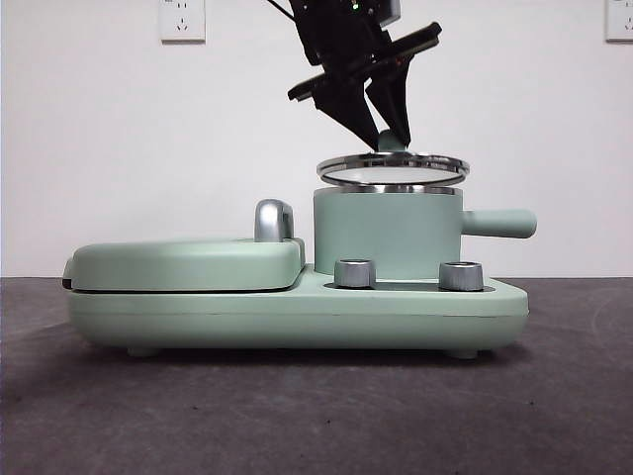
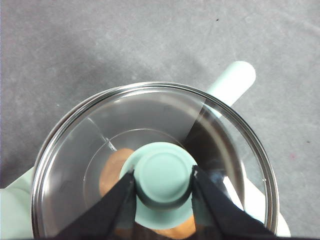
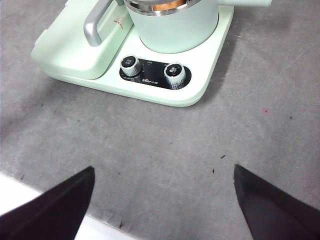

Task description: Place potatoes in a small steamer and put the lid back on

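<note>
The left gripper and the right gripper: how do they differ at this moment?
The left gripper is shut on the lid's knob, holding the lid just over the small steamer; the right gripper is open and holds nothing. The left is above the steamer; the right waits apart from it. Both have black jaws.

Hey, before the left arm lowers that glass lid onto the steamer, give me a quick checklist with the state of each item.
1. Left pincer closed on the lid knob: ok.
2. Potato inside the small steamer, seen through the glass: ok.
3. Lid level: ok, it is level in the front view.
4. Lid centred over the steamer's steel rim: looks ok; exact alignment cannot tell.
5. Lid seated: not ok, a gap shows above the rim.
6. Right pincer out of the way: ok, open over the table, back from the appliance.
</note>
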Controlling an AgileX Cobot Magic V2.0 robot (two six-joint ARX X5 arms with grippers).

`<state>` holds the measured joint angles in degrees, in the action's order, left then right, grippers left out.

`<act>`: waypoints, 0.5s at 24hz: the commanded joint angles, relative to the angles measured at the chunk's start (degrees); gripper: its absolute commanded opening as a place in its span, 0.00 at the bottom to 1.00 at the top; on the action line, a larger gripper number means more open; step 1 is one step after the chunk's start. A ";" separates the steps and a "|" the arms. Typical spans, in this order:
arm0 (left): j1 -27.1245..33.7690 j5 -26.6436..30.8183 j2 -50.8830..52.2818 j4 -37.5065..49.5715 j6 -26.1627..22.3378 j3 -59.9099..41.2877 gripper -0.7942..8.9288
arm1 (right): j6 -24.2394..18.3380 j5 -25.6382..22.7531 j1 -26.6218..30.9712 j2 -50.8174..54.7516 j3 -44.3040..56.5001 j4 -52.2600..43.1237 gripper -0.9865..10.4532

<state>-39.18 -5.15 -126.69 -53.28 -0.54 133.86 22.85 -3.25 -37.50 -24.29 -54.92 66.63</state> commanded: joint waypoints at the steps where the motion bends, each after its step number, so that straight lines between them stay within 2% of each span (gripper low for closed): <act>1: -0.55 -0.37 -2.27 1.90 -0.76 2.32 0.09 | 0.55 -0.22 -0.48 -0.17 -0.46 -0.55 0.47; 12: -0.55 3.43 -2.36 1.90 -0.98 2.32 0.09 | 0.72 -0.22 -0.48 -0.17 -0.46 -0.55 0.47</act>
<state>-39.20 -1.83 -127.83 -52.47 -0.71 133.86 22.85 -3.25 -37.50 -24.29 -54.92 66.63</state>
